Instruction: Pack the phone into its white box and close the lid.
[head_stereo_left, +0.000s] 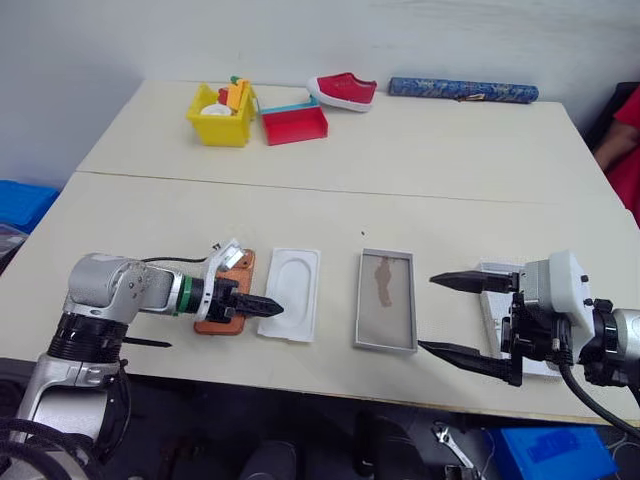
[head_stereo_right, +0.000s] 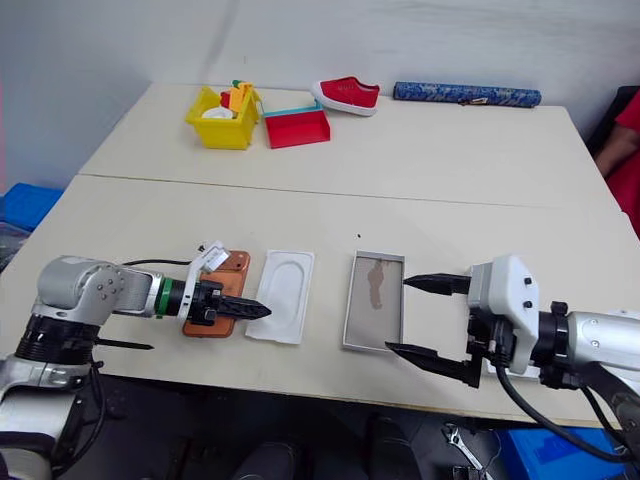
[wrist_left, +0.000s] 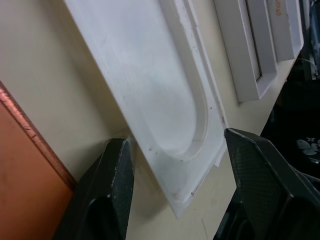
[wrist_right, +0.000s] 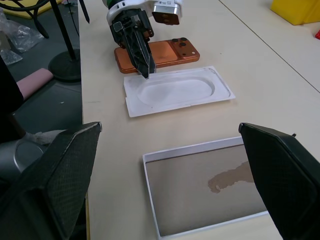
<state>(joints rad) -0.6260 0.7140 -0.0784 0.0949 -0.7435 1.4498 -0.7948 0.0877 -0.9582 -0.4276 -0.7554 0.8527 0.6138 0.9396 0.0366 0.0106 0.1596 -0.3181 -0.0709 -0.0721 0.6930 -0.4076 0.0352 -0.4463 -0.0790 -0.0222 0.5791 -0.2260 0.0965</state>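
Table's lid (head_stereo_left: 492, 300) half hidden behind open right end effector (head_stereo_left: 452, 316); left end effector (wrist_left: 175, 190) open.

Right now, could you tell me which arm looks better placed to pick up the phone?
Probably the left. The left gripper hovers at the near corner of the white insert, right beside the phone. The right gripper, wide open, sits by the white box, farther from the phone.

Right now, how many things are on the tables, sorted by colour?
White: 3, the insert, the white box, the lid
Orange: 1, the phone
Red: 2, tray, shoe
Yellow: 1, bin
Blue: 1, roll
Total: 8
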